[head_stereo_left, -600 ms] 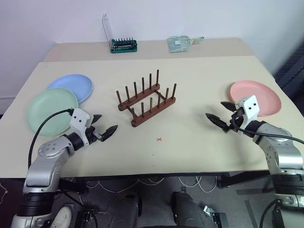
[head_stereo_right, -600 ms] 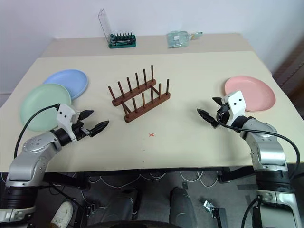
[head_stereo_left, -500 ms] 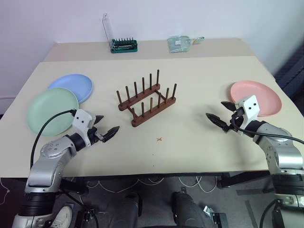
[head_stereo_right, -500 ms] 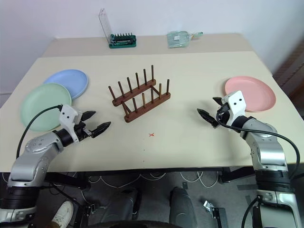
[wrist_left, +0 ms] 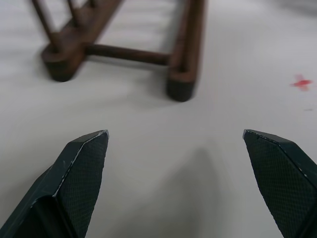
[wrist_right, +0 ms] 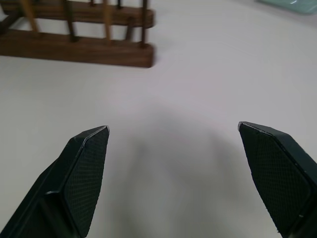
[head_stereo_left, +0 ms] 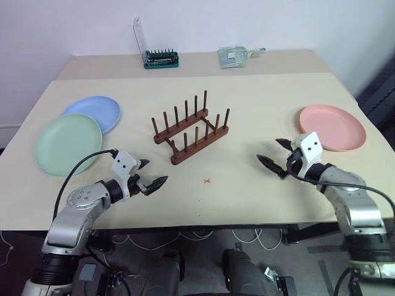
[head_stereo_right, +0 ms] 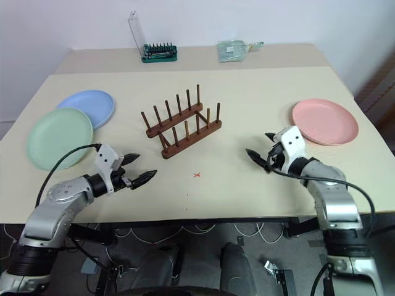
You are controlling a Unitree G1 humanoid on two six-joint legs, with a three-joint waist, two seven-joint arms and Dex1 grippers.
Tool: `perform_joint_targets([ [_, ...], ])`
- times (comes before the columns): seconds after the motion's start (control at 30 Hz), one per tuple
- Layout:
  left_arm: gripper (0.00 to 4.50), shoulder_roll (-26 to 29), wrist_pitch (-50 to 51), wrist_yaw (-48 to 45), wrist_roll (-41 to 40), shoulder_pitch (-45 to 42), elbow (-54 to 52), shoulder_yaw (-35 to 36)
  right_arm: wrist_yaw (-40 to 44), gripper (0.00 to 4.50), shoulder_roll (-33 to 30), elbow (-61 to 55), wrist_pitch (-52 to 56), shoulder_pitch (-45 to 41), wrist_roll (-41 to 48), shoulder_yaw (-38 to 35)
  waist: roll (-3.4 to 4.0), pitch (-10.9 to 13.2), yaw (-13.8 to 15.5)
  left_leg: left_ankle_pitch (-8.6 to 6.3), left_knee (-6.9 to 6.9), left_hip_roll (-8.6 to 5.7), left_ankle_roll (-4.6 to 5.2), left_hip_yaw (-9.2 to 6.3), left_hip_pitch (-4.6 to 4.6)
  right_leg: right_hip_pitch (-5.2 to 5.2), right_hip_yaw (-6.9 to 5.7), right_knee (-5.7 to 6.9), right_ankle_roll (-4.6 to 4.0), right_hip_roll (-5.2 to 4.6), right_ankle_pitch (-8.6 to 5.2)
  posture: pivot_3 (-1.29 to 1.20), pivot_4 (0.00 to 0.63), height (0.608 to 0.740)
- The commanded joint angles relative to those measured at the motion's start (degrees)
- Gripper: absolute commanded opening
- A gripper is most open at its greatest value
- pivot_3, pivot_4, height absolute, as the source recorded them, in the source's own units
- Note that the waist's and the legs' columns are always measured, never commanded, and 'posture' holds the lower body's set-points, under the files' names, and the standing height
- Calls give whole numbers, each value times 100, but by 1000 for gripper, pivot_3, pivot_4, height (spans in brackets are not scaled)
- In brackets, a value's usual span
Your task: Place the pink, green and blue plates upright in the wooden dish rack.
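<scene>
Sitting empty mid-table, the wooden dish rack (head_stereo_left: 191, 127) has no plates in it yet. Green plate (head_stereo_left: 66, 144) and blue plate (head_stereo_left: 93, 112) lie flat at the table's left side, blue tucked partly under green; pink plate (head_stereo_left: 333, 126) lies flat far right. Left gripper (head_stereo_left: 151, 173) and right gripper (head_stereo_left: 273, 153) both hover wide apart, holding nothing, pointing toward the rack from either side.
</scene>
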Motion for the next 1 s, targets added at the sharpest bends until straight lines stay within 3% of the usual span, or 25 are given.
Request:
perform_joint_targets([
  [0.03, 4500, 117, -199, -297, 110, -97, 184, -149, -241, 4277, 128, -633, 121, 140, 68, -78, 0, 0, -5, 0, 0, 0, 0, 0, 0, 0, 0, -1, 0, 0, 0, 0, 150, 740],
  [0.2, 4500, -177, -747, -460, 902, -1116, 1456, -1027, -415, 4277, 239, -1310, 465, 319, 217, -78, 2, -1, 26, 0, 4, 0, 0, -3, 1, 4, -3, 2, 0, 2, 0, 0, 150, 740],
  [0.43, 4500, -890, -1365, -469, 1246, -1956, 2756, -1318, -688, 4277, 414, -1651, 601, 578, 165, -9, 0, -9, 47, -1, 8, -5, 2, -9, 4, 12, -6, -4, 3, -1, 0, 0, 150, 740],
  [0.53, 3594, -1030, -1528, -656, 1228, -2189, 3001, -1292, -791, 4500, 468, -1703, 599, 605, 95, 34, -1, -8, 48, -1, 14, -7, 2, -8, 4, 16, -7, -4, 4, -1, 0, 0, 150, 740],
  [0.7, 1058, -1015, -1683, -847, 1274, -2211, 3080, -1279, -900, 4500, 460, -1763, 617, 628, 64, 53, -1, -8, 4, -1, 5, -5, 3, -10, 4, 11, -7, -1, 5, -1, -1, 0, 150, 740],
  [0.73, 788, -1006, -1701, -872, 1305, -2202, 3075, -1291, -914, 4500, 447, -1784, 627, 645, 59, 52, 1, -9, 3, -1, 6, -5, 2, -12, 4, 10, -8, 1, 5, -1, -1, 0, 150, 740],
  [1.0, 781, -1117, -1909, -1833, 1209, -2360, 2958, -1652, -901, 4500, 217, -1901, 679, 953, 20, -128, 0, -8, 21, -1, 8, -6, 3, -12, 4, 13, -8, 0, 6, -1, -1, 0, 150, 740],
])
